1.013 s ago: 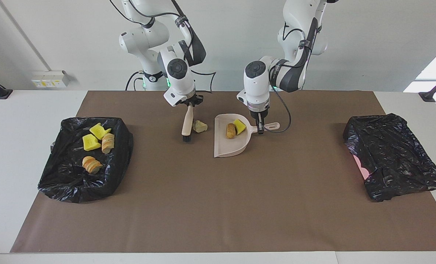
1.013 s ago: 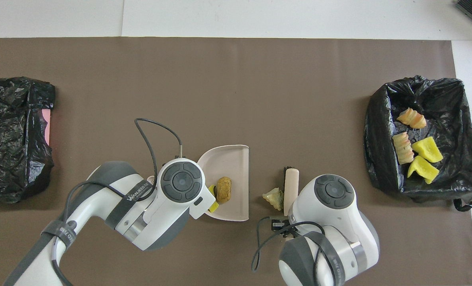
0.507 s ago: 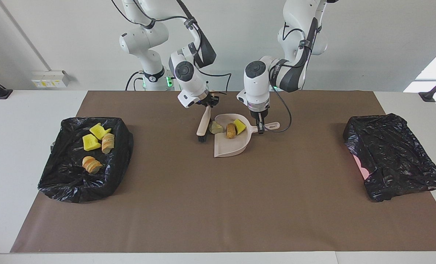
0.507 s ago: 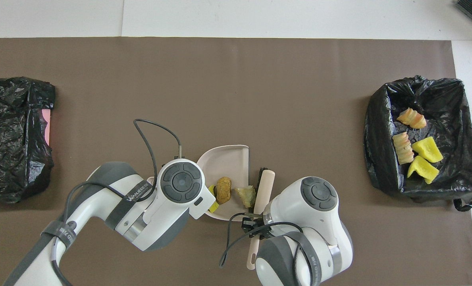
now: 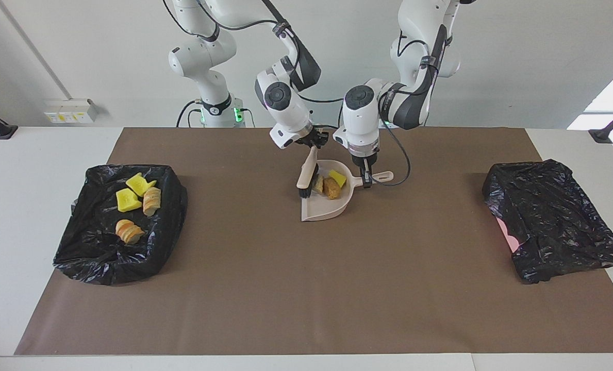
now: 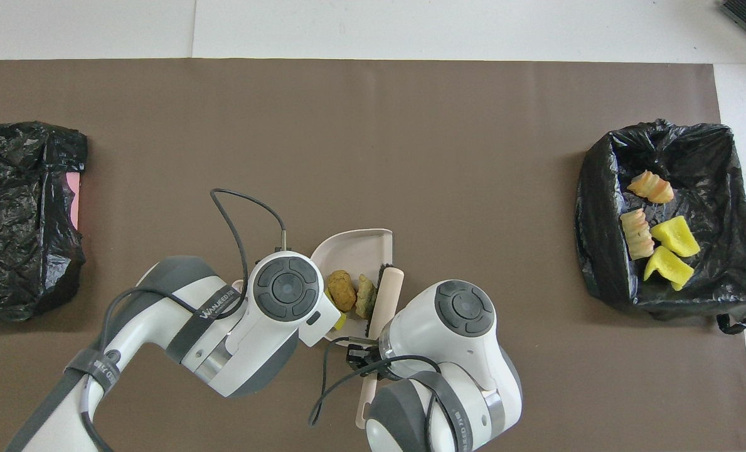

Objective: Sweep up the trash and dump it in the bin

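Note:
The pale pink dustpan (image 5: pixel 320 210) lies on the brown mat, also in the overhead view (image 6: pixel 360 246). My left gripper (image 5: pixel 366 178) is shut on its handle (image 5: pixel 382 176). Three pieces of trash lie in the pan: a yellow chunk (image 5: pixel 338 178), a brown lump (image 5: pixel 331 188) (image 6: pixel 341 290) and a tan-green lump (image 5: pixel 317 184) (image 6: pixel 365 295). My right gripper (image 5: pixel 312 145) is shut on the pink brush (image 5: pixel 306 176) (image 6: pixel 388 290). Its black bristles (image 5: pixel 303 193) stand in the pan against the tan-green lump. The black-lined bin (image 5: pixel 97 257) (image 6: pixel 592 207) at the right arm's end holds several trash pieces (image 5: pixel 127 200).
A second black bag (image 5: pixel 553 216) (image 6: pixel 21 213) lies at the left arm's end, with something pink (image 5: pixel 507 232) showing under it. A cable (image 5: pixel 401 165) loops from the left wrist beside the pan handle.
My right gripper swept the brush toward the left arm's end, pushing the tan-green lump off the mat into the dustpan against the brown lump. The left gripper and the pan stayed put.

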`<state>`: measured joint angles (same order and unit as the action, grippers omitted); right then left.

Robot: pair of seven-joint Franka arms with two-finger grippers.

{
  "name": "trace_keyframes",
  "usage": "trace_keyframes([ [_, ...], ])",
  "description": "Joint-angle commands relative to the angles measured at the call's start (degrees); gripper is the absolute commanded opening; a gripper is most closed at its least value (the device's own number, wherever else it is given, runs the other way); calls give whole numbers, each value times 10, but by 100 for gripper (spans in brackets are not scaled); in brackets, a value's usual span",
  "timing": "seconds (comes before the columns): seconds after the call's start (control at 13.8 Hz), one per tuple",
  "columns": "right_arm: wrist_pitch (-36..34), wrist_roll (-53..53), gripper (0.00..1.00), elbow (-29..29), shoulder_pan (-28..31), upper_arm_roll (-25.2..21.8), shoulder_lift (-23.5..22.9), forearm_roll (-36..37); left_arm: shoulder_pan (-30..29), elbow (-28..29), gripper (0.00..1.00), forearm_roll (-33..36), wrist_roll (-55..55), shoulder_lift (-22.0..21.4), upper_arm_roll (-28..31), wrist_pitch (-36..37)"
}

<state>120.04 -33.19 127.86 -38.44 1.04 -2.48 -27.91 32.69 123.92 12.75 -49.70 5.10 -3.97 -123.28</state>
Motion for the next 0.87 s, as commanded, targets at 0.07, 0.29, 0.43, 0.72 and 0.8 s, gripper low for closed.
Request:
trace_keyframes([
  [0.07, -104, -19, 0, -46, 2, 1, 9, 135, -3, 24, 0, 7, 8, -13, 5, -9],
  [0.29, -160, -18, 0, -59, 2, 1, 25, 188, -15, 18, 0, 1, 1, -10, 5, -6],
  [0.43, -210, -20, 0, -71, 3, 1, 41, 195, -17, 5, 0, 1, 1, -7, 8, 0],
  [0.72, -199, -52, 0, -36, 4, 1, 64, 126, -70, -17, 0, 1, -8, -32, 10, 28],
  [0.8, -187, -58, 0, -27, 0, 2, 65, 117, -85, -17, 0, 1, -17, -48, 10, 39],
])
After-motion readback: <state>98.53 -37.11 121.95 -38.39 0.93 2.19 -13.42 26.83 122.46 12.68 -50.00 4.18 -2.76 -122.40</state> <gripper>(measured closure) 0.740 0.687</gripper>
